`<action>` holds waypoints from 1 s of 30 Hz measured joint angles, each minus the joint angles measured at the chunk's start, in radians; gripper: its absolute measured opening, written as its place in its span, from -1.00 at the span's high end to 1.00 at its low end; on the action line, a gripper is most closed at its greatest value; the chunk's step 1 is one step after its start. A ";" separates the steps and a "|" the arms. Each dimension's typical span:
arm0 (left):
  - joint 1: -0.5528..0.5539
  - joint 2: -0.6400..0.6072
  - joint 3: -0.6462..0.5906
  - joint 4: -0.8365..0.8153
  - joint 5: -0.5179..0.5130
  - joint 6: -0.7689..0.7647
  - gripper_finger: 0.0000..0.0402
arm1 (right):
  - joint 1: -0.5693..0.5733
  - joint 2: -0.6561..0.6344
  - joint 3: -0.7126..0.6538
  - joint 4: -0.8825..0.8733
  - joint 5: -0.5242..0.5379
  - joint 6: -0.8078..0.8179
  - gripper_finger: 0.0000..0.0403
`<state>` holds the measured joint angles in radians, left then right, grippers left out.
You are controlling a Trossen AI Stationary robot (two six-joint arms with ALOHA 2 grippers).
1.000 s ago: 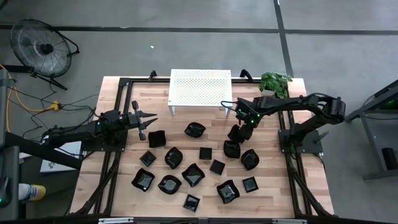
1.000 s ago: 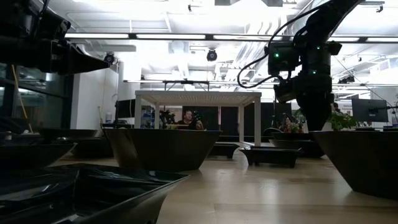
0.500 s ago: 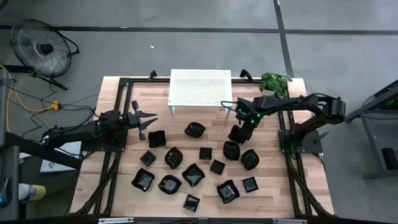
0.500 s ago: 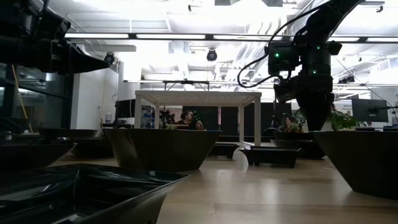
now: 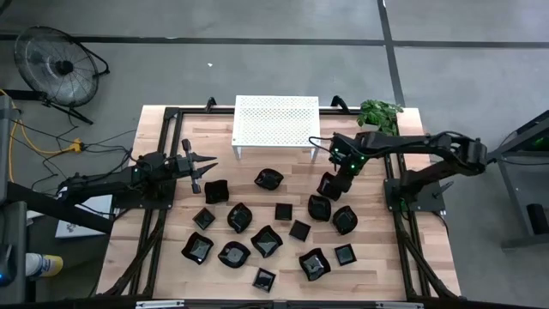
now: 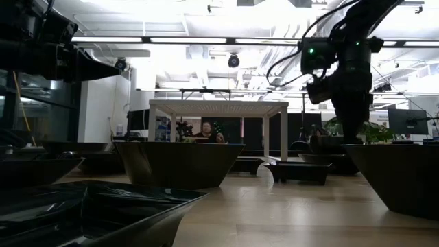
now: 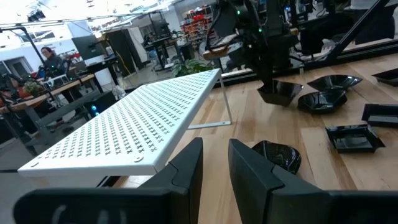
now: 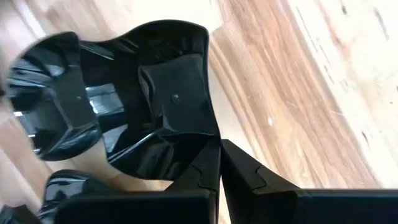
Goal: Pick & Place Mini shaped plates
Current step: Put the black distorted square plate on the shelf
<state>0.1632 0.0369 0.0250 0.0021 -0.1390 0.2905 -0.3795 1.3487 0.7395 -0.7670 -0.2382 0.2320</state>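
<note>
A glossy black mini plate (image 5: 329, 185) hangs just above the table at three o'clock from centre, its rim pinched by the right gripper (image 5: 332, 183). Other plates (image 5: 267, 242) lie scattered below. At nine o'clock, the left gripper (image 5: 206, 164) hovers, fingers slightly spread.

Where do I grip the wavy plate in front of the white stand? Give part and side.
Pinch the raised rim of the wavy plate from above, one finger inside, on the edge facing the white stand: it lies open-side up with bare wood there.
</note>
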 joint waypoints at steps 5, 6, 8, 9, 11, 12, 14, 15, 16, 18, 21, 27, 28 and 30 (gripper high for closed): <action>0.000 0.000 0.000 0.000 0.000 0.000 0.63 | -0.001 -0.076 0.000 -0.009 -0.006 0.026 0.99; 0.000 0.000 0.000 0.000 0.000 0.000 0.63 | -0.002 -0.090 0.000 -0.010 -0.008 0.031 1.00; 0.000 0.000 0.000 0.000 0.000 0.000 0.63 | -0.006 -0.113 0.006 -0.019 -0.018 0.045 1.00; 0.000 0.000 0.000 0.000 0.000 0.000 0.63 | -0.007 -0.122 0.019 -0.033 -0.019 0.056 1.00; 0.000 0.000 0.000 0.000 0.000 0.000 0.63 | -0.013 -0.131 0.061 -0.056 -0.015 0.077 1.00; 0.000 0.000 0.000 0.000 0.000 0.000 0.63 | -0.015 -0.132 0.090 -0.076 -0.015 0.084 1.00; 0.000 0.000 0.000 0.000 0.000 0.000 0.63 | -0.024 -0.132 0.150 -0.114 -0.016 0.094 1.00; 0.000 0.000 0.000 0.000 0.000 0.000 0.63 | -0.031 -0.132 0.184 -0.133 -0.015 0.102 1.00; 0.000 0.000 0.000 0.000 0.000 0.000 0.63 | -0.038 -0.132 0.218 -0.146 -0.015 0.107 1.00; 0.000 0.000 0.000 0.000 0.000 0.000 0.63 | -0.056 -0.132 0.294 -0.181 -0.012 0.106 1.00; 0.000 0.000 0.000 0.000 0.000 0.000 0.63 | -0.087 -0.132 0.405 -0.225 -0.013 0.090 1.00; 0.000 0.000 0.000 0.000 0.000 0.000 0.63 | -0.177 -0.107 0.614 -0.248 -0.023 0.040 1.00; 0.000 0.000 0.000 0.000 0.000 0.000 0.63 | -0.193 -0.092 0.650 -0.249 -0.023 0.029 1.00; 0.000 0.000 0.000 0.000 0.000 0.000 0.63 | -0.223 -0.054 0.727 -0.250 -0.023 0.016 1.00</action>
<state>0.1631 0.0369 0.0250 0.0021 -0.1390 0.2905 -0.6021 1.2947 1.4666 -1.0168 -0.2611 0.2479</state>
